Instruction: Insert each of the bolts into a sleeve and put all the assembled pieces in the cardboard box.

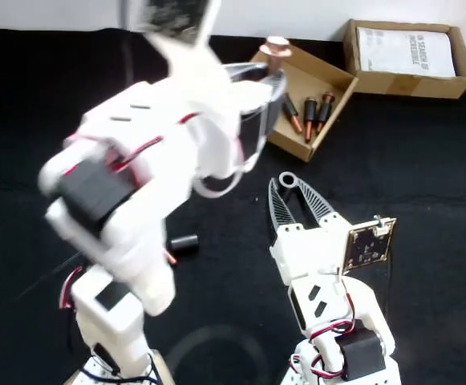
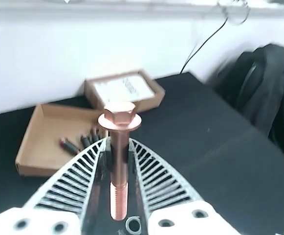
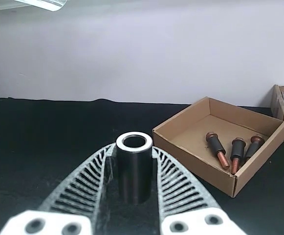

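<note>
**Copper bolt in one claw, dark sleeve in the other**

The left claw (image 2: 118, 143) is closed on a copper-coloured bolt (image 2: 118, 171). Its ribbed, leaf-shaped fingers (image 2: 78, 176) press the smooth shank from both sides. The bolt's six-sided flanged head stands clear above the fingertips, and its threaded end points down towards the table. From above, the head lines up with a corner of the cardboard box (image 3: 195, 132).

The right claw (image 3: 134, 149) is clamped on a sleeve (image 3: 134, 171), a short, thick-walled tube of dark, smooth metal. It is held upright with its round bore facing up, over the black cloth (image 3: 44, 127) that covers the table.

The cardboard box is a shallow open tray of plain brown board lying on the cloth. In it three assembled pieces (image 3: 237, 149) lie side by side, dark barrels with copper tips poking out. A loose sleeve (image 1: 184, 243) lies on its side near the left arm. A second box (image 1: 405, 84), holding a white printed sheet (image 1: 405, 50), sits just beyond the first.
</note>
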{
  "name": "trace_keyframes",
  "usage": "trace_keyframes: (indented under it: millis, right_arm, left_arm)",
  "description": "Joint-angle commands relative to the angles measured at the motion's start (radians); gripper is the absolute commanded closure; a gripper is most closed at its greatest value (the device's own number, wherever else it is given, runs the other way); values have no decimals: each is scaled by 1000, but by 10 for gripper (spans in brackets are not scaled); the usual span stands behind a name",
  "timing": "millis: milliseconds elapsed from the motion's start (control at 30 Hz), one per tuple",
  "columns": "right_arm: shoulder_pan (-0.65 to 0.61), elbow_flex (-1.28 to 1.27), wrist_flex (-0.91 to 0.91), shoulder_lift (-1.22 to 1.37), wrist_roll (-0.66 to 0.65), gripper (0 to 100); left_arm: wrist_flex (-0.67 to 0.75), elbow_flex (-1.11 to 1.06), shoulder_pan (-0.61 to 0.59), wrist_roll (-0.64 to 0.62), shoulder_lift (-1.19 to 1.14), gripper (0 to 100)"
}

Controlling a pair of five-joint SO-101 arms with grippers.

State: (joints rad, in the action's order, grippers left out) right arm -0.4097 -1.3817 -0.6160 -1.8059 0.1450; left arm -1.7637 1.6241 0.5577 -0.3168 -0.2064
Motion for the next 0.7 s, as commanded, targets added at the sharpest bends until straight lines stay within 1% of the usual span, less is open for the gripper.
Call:
trace_keyframes:
  millis: [0,67,167,333,467,533,667]
  right_arm:
    - [-8,41,24,4,3,991]
    - [-8,19,24,4,3,991]
    - [-8,1,24,4,3,991]
    - [-8,1,24,4,3,991]
    - [-8,-2,24,4,3,991]
    - [-8,-4,24,4,3,991]
    - [-8,-4,24,4,3,991]
  left_arm:
    - [-5,24,18,11,127,992]
    - [-5,2,18,11,174,992]
    - [-5,-128,19,28,280,992]
    - [-2,-506,19,32,530,992]
    - [6,-788,19,60,682,992]
    - [57,-897,18,55,723,992]
    - [219,-1093,18,55,760,992]
